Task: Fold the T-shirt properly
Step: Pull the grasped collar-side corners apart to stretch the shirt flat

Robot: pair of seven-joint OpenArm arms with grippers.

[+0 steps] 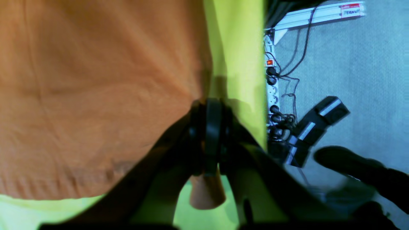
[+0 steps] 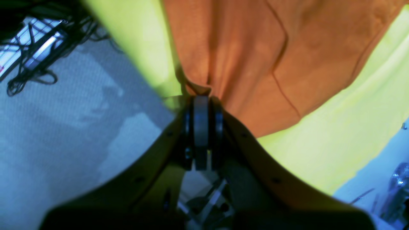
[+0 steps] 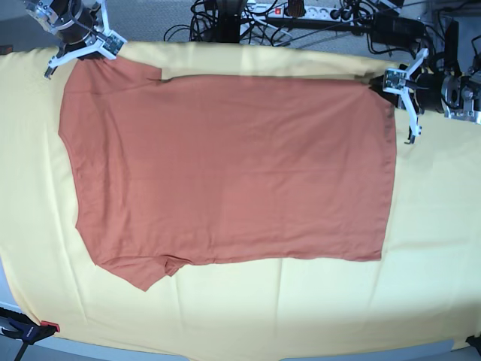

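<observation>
T-shirt (image 3: 225, 169) spread flat on pale-yellow cloth (image 3: 301, 308) over table, long axis left-right in base view, sleeve poking out at near-left. Left gripper (image 3: 392, 81) at far-right corner of shirt, jaws pressed together, pinching T-shirt edge; orange fabric tab showing below jaws in left wrist view (image 1: 207, 191). Right gripper (image 3: 81, 47) at far-left corner, jaws closed on bunched T-shirt fabric, folds radiating from pinch point (image 2: 201, 91). Power strip (image 1: 272, 95) and cables on grey floor beyond table edge.
</observation>
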